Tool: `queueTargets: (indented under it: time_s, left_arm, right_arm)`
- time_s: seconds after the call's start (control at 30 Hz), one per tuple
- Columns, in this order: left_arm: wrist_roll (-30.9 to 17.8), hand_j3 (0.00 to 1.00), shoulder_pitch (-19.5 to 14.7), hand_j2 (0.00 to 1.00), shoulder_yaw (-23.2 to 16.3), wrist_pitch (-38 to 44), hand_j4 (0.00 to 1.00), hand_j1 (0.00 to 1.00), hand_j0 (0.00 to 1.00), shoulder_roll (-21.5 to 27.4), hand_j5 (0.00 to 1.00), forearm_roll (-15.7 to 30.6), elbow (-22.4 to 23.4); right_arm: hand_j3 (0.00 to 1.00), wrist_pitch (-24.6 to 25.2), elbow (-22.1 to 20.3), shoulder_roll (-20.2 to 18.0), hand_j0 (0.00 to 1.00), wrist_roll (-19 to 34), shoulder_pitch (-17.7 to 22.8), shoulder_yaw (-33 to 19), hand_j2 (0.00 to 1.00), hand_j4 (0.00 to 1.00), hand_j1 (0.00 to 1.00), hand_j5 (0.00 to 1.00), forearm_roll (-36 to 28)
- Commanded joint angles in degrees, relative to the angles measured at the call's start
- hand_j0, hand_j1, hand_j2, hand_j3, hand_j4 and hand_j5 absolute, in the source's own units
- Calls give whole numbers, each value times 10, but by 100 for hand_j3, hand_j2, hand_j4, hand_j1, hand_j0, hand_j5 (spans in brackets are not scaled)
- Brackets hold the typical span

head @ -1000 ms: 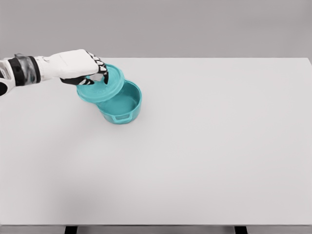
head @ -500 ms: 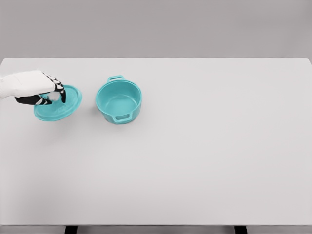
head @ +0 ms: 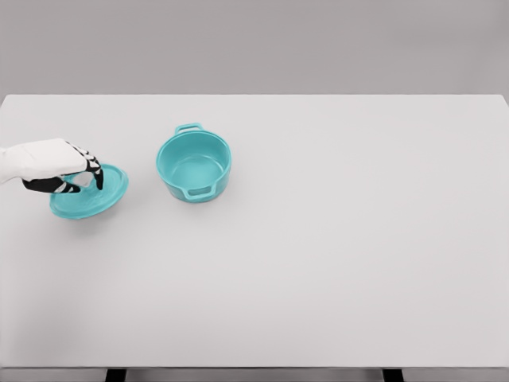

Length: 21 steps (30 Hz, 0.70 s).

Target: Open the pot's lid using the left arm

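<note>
Change: half a second ago the lid was held a little higher and farther back on the table; it now sits lower and nearer the front, flat or nearly so on the surface. A second ago it was only just clearing the pot's rim.
Meaning for the task: the opening itself looks done, since the pot stands uncovered; what remains, by my judgement, is only letting go and drawing the arm back.
Left hand (head: 60,165): enters from the left edge, forearm roughly level, palm down over the lid's centre (only the wrist and hand show).
Fingers (head: 95,173): curled downward and closed around the knob at the lid's middle; the knob itself is partly visible between them.
Lid (head: 107,191): teal, round, lying left of the pot and well apart from it, whether fully resting on the table or a hair above it cannot be told.
Pot (head: 195,165): teal, upright, open, interior bare, two small handles, one at the back and one at the front.
Table (head: 334,239): white, carrying both items.
Right arm: not visible.
</note>
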Motion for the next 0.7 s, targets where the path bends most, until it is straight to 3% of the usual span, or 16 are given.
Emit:
queueTargets:
  time_s: [0.0, 0.2, 0.37, 0.43, 0.67]
  left_arm:
    - [0, 52, 0, 52, 1, 2, 52, 52, 52, 0, 52, 3, 0]
    - [0, 54, 8, 54, 1, 2, 54, 54, 54, 1, 54, 3, 0]
    - [0, 69, 8, 69, 1, 2, 69, 69, 69, 0, 69, 0, 0]
    - [0, 82, 8, 82, 2, 2, 82, 82, 82, -2, 82, -14, 0]
    - [0, 99, 8, 99, 22, 2, 99, 99, 99, -5, 99, -28, 0]
  right_arm:
    - [100, 0, 0, 0, 100, 0, 0, 0, 100, 100, 100, 100, -1]
    - [100, 0, 0, 0, 100, 0, 0, 0, 100, 100, 100, 100, -1]
    - [100, 0, 0, 0, 100, 0, 0, 0, 100, 100, 100, 100, -1]
    - [100, 0, 0, 0, 100, 0, 0, 0, 100, 100, 100, 100, -1]
    - [100, 0, 0, 0, 100, 0, 0, 0, 100, 100, 100, 100, -1]
